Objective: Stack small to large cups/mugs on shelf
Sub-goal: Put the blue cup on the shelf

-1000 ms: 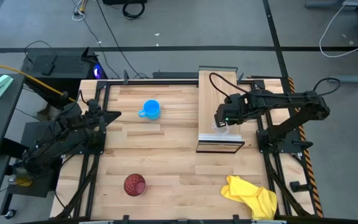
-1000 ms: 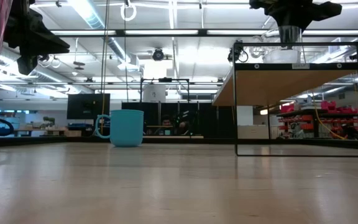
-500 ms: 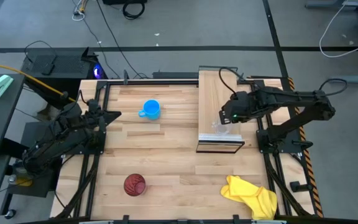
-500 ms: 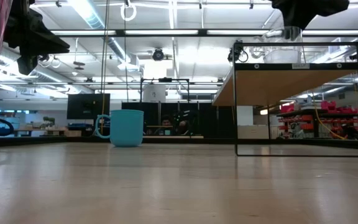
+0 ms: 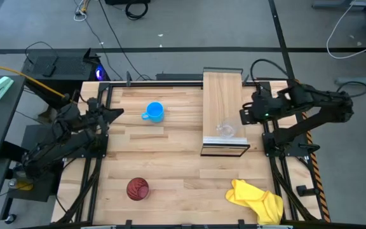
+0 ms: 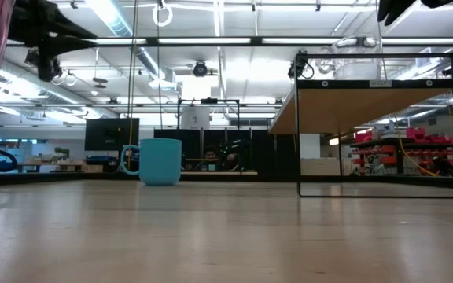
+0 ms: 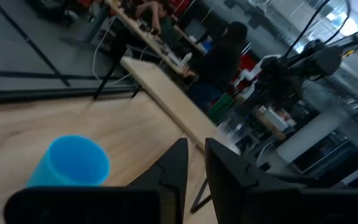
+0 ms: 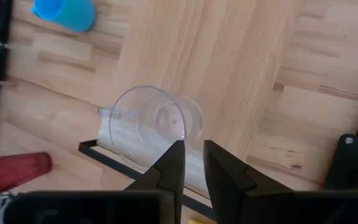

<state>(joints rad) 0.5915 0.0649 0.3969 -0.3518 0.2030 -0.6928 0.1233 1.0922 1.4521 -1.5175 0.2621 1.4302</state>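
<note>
Here, the right pincer [image 5: 244,116] (fingers nearly together, empty) hangs just beside the clear cup [image 5: 225,130], set first on the shelf [image 5: 221,95].

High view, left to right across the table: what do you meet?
Left gripper → red tumbler → blue mug → clear cup on the shelf → right gripper → yellow cloth.

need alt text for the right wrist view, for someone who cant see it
A clear plastic cup stands upright near one end of a light wood shelf, seen from above past the right hand, whose two dark fingers sit close together and hold nothing. A blue mug and part of a dark red tumbler sit on the tabletop beyond.
</note>
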